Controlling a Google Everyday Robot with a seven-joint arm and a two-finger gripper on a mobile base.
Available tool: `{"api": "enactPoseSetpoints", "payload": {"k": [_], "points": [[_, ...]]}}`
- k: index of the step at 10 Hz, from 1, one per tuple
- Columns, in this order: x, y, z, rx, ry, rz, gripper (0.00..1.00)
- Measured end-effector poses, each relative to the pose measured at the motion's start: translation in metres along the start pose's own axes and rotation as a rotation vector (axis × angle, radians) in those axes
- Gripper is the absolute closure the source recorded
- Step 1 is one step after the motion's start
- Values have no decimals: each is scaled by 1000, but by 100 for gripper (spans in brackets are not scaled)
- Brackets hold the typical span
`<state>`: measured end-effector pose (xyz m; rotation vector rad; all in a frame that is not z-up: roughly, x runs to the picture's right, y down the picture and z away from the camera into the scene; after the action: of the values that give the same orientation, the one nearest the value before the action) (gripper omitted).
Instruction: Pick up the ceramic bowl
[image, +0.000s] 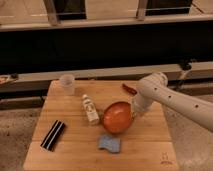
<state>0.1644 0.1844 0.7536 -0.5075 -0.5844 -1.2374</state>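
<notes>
The ceramic bowl (117, 117) is glossy orange-red and sits at the middle of the wooden table (75, 155). It is tipped up, with its inside facing the camera. My gripper (133, 111) is at the bowl's right rim, at the end of the white arm (170, 100) that comes in from the right. It is shut on the rim, and the fingertips are mostly hidden behind the bowl.
A translucent white cup (67, 84) stands at the back left. A small white bottle (90, 109) lies just left of the bowl. A blue sponge (109, 144) lies in front of it. A black object (53, 134) lies front left. A red pepper (129, 89) lies behind the arm.
</notes>
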Motion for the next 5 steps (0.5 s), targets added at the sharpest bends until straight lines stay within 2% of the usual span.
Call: {"api": "enactPoseSetpoints", "payload": {"k": [5], "points": [[-2, 0, -10, 24, 6, -8, 100]]}}
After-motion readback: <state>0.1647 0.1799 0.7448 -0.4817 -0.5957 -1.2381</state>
